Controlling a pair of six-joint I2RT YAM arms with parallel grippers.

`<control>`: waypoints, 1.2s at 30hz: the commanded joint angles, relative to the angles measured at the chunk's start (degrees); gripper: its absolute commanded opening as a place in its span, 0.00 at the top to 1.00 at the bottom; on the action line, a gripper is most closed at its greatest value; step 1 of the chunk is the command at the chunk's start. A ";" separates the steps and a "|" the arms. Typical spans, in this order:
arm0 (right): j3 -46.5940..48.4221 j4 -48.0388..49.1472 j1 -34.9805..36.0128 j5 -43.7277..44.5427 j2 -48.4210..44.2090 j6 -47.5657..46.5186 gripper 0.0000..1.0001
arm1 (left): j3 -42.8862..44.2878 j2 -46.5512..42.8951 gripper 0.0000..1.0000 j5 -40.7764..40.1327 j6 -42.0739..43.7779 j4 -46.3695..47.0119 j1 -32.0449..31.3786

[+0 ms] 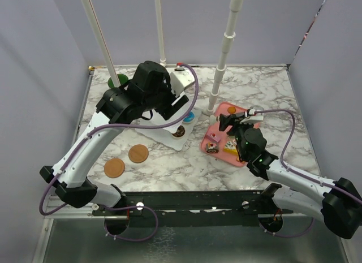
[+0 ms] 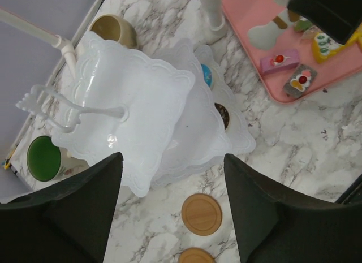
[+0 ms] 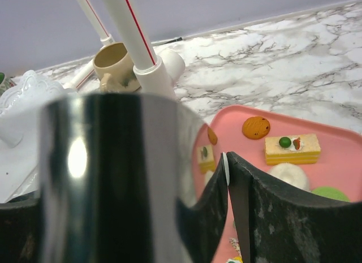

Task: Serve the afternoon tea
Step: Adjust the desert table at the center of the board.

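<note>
On my far left the green-lined mug [image 2: 44, 158] stands upright on the marble table [image 1: 169, 167], just beside the back-left corner of the white three-tier stand [image 2: 130, 99]. Nearer to me two round wooden coasters [image 1: 138, 154] lie flat side by side in front of the stand. The left gripper [image 2: 172, 161] hangs over the stand and looks down on it at a slant. Its fingers [image 2: 73, 218] are spread wide and hold nothing, framing the near edge of the plates from above. The stand is upright with its looped handle at the top. On the right edge of its lowest tier sit a blue pastry [image 2: 206, 75] and a chocolate donut [image 2: 222, 115], both partly tucked under the tier above. Behind the stand the tan mug [image 2: 113, 28] stands upright, close to the foot of a white post [image 3: 141, 48]. Further right the pink tray [image 2: 240, 14] lies flat, near the stand but apart from it. It carries more pastries, among them a pink slice [image 2: 280, 60] topped with a cherry, a cookie [image 3: 256, 127] and a yellow cake slice [image 3: 292, 148]. The right gripper [image 1: 231, 123] sits low over the tray. As far as I can read it, the jaws are closed on the metal tongs [image 3: 113, 178], whose polished strip fills the space between the fingers in the wrist view.
</note>
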 commanded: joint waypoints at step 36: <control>-2.33 -5.64 -3.77 1.68 -9.20 -0.57 0.26 | 7.32 10.53 0.32 32.46 -11.40 9.74 27.30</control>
